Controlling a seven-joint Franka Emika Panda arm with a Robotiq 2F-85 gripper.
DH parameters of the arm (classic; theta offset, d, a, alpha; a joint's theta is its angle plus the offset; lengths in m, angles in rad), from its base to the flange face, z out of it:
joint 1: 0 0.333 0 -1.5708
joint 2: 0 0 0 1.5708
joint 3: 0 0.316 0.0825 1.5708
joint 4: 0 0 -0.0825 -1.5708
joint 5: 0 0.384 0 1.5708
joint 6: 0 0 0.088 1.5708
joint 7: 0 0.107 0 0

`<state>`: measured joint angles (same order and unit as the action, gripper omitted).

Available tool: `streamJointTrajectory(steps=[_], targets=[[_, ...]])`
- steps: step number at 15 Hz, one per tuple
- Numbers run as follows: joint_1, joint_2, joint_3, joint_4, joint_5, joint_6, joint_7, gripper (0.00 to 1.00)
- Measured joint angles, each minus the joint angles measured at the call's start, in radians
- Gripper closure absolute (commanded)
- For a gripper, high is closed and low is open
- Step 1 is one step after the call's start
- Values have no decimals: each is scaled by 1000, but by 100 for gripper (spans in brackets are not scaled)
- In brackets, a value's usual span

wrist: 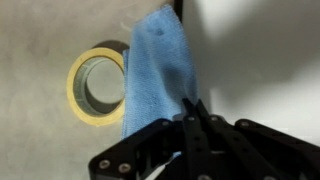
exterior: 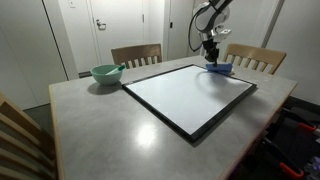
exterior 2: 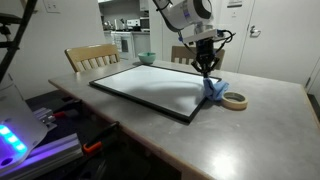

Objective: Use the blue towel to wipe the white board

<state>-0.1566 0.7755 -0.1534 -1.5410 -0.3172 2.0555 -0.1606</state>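
The blue towel (exterior: 220,68) (exterior 2: 215,90) lies bunched at the far corner of the black-framed white board (exterior: 190,95) (exterior 2: 150,85), partly on the table. My gripper (exterior: 211,56) (exterior 2: 207,68) stands just above it, pointing down. In the wrist view the gripper (wrist: 195,106) has its fingertips closed together, pinching an edge of the towel (wrist: 155,70), which stretches away from the jaws. The board's white surface (wrist: 265,50) lies beside the towel.
A roll of yellow tape (exterior 2: 235,100) (wrist: 95,85) lies on the grey table right next to the towel. A green bowl (exterior: 105,73) (exterior 2: 147,58) sits beyond the board's other end. Wooden chairs (exterior: 136,55) (exterior: 255,60) stand round the table.
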Motion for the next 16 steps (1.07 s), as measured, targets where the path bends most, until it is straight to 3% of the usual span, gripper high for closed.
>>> streamJointTrajectory(steps=[16], targets=[[51, -35, 27, -94, 159, 15, 271, 99]])
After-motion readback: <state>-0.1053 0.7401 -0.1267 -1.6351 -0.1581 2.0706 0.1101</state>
